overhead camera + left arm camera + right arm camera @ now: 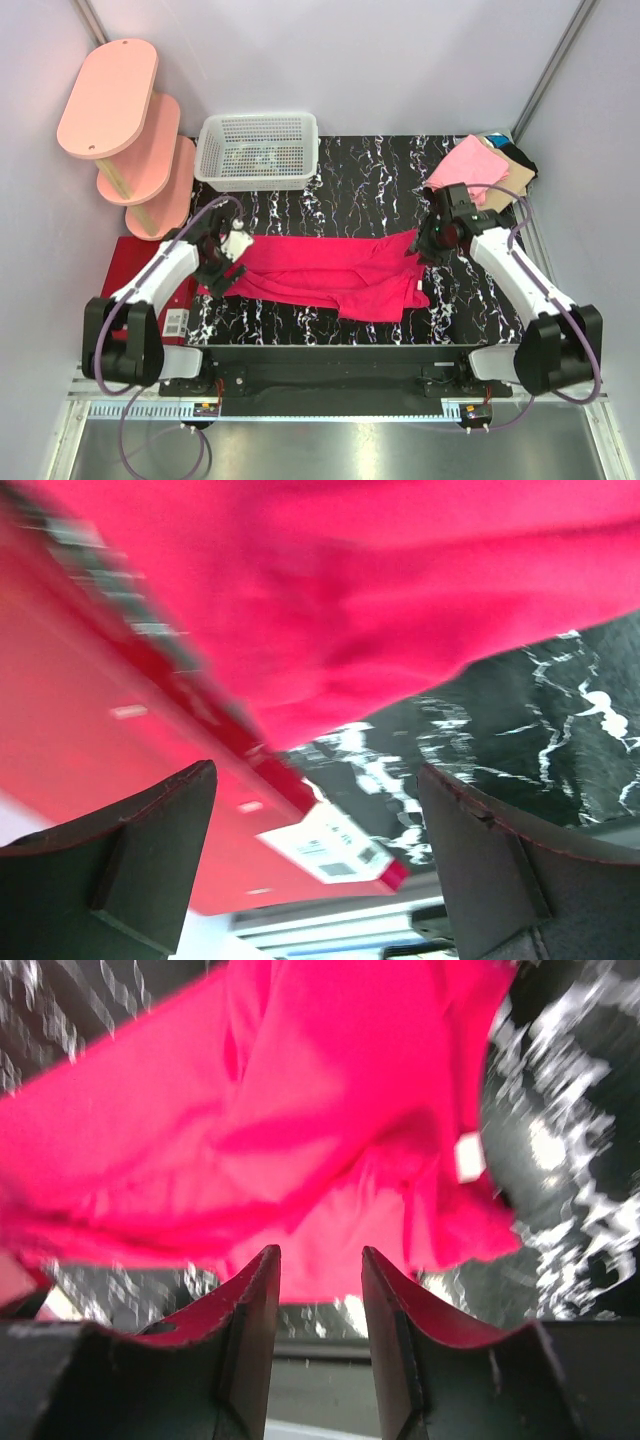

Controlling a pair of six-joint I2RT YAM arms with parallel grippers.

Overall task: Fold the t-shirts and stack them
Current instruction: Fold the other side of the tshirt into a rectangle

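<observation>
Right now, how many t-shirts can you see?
4. The magenta-red t-shirt lies spread in the middle. The light pink t-shirt tops a pile at the far right corner, with the tan t-shirt and black t-shirt peeking out beneath. More may hide there.

Wrist cams: bright magenta-red cloth t-shirt [380, 600] blurred, cropped by frame edges. Top cam: tan folded shirt [503, 180] + black/teal folded shirt [520, 157] mostly hidden under light pink folded shirt [465, 165]. White label [176, 322] on dark red box [120, 262] too small to read.

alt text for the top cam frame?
A bright red t-shirt lies spread across the black marbled table, with the left gripper at its left end and the right gripper at its right end. A white basket sits behind.
</observation>
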